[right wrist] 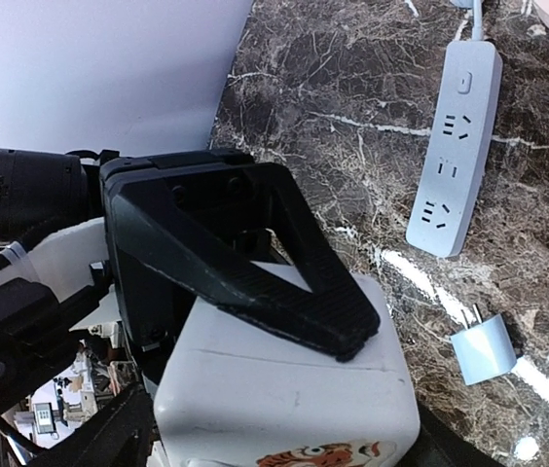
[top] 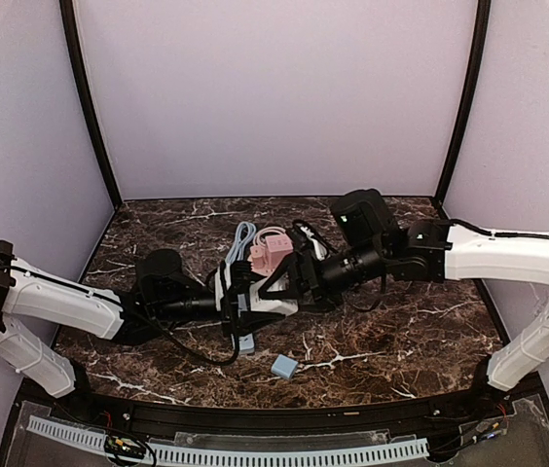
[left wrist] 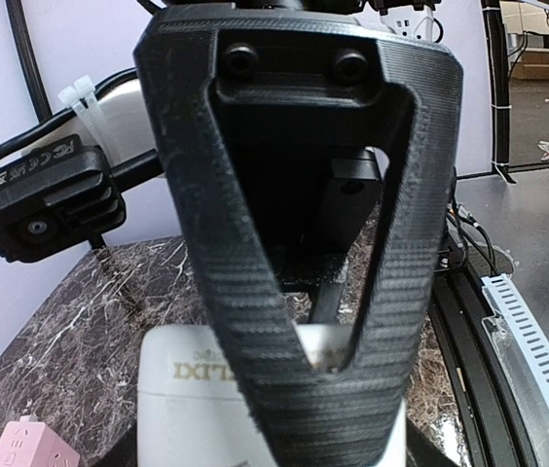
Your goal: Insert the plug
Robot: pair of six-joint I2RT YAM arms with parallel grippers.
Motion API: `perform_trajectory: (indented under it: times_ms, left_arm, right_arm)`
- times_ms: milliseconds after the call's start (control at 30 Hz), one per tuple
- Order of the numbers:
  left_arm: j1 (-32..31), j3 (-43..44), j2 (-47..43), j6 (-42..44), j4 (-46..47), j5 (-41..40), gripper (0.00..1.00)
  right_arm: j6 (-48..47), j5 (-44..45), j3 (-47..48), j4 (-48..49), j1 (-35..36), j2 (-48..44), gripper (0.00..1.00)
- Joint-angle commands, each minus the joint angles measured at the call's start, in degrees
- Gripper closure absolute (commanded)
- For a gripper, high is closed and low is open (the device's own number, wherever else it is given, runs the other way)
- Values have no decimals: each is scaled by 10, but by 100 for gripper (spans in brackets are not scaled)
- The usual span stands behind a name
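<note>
A white cube-shaped adapter with a tiger sticker hangs above the table's middle, between both arms. My left gripper is shut on it; one of its black fingers crosses the cube's lettered face. My right gripper reaches in from the opposite side. Its jaws stand wide round the same cube, and one finger crosses the cube's top face. A small light-blue plug lies loose on the marble, near the end of a light-blue power strip.
A pink cube socket sits just behind the grippers, with coiled blue and pink cables beside it. The power strip's near end shows below the arms. Lilac walls enclose the marble table.
</note>
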Motion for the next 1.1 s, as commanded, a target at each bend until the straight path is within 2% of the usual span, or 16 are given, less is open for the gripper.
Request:
perform_trajectory:
  times_ms: [0,100,200,267,300,333,367,467,500,633,800,867,900,933,967,1067]
  left_arm:
    - [-7,-9,-12,2,23,-11,99]
    - [-15,-5,-7,11,18,-23,98]
    - [-21,-5,-4,17,13,-41,90]
    - [-24,-8,-6,14,10,-47,75]
    - [-26,-10,-8,13,9,-55,59]
    - [-27,-16,-10,8,9,-60,49]
    - [-30,-20,-12,6,10,-72,33]
    - [-34,-39,-16,-14,13,-104,14]
    - [-35,-43,-17,-21,15,-120,5]
    - [-40,-61,-18,-78,15,-201,1]
    - [-54,-61,-14,-187,-32,-364,1]
    - [-59,-43,-18,-240,-97,-441,1]
    - [-59,-23,-17,-265,-164,-474,2]
    - [-59,-9,-14,-325,-207,-534,2]
    - [-60,15,-7,-353,-277,-555,3]
    - [-60,49,18,-467,-383,-610,6]
  right_arm:
    - [1,-15,22,20,1,15,26]
    - [-3,-18,28,18,1,22,36]
    - [-12,-16,29,11,2,22,52]
    - [-21,-7,25,2,3,19,61]
    - [-25,-3,21,0,3,15,66]
    - [-29,5,15,-2,3,10,70]
    - [-33,12,8,-3,3,5,74]
    - [-51,44,-9,-15,1,-9,81]
    - [-58,50,-14,-18,-1,-16,82]
    - [-86,93,-46,-33,-18,-46,87]
    - [-110,128,-95,-45,-74,-93,90]
    - [-117,147,-110,-53,-85,-110,91]
    - [-119,155,-115,-58,-88,-117,91]
    - [-122,165,-118,-63,-88,-124,91]
    - [-124,171,-122,-68,-90,-132,91]
    - [-125,189,-132,-77,-91,-153,91]
